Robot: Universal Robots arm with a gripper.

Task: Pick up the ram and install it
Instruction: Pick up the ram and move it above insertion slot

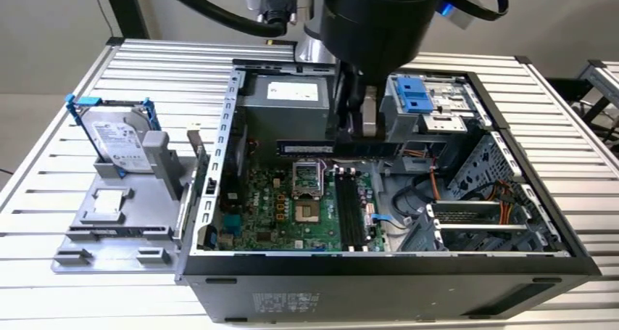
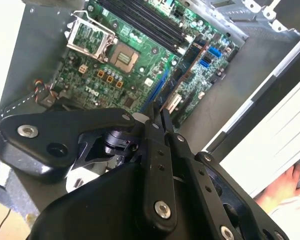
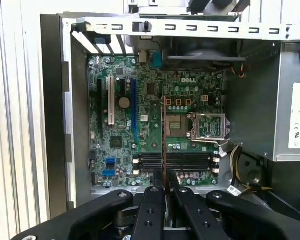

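- The fingers (image 3: 154, 210) are closed on the ram (image 3: 164, 140), which hangs above the board (image 3: 120, 125) inside the case (image 1: 387, 279).
- In the first wrist view the ram lies edge-on and crosswise to the slots (image 3: 177, 161). By my reckoning it needs to be turned into line and kept level before any pressing.
- The exterior view shows the ram's broad side. The second wrist view adds a person's hand (image 2: 282, 186) outside the case.

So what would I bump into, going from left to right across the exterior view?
The hard drive in its blue frame → the ram above the motherboard → the blue bracket → the grey perforated cage.
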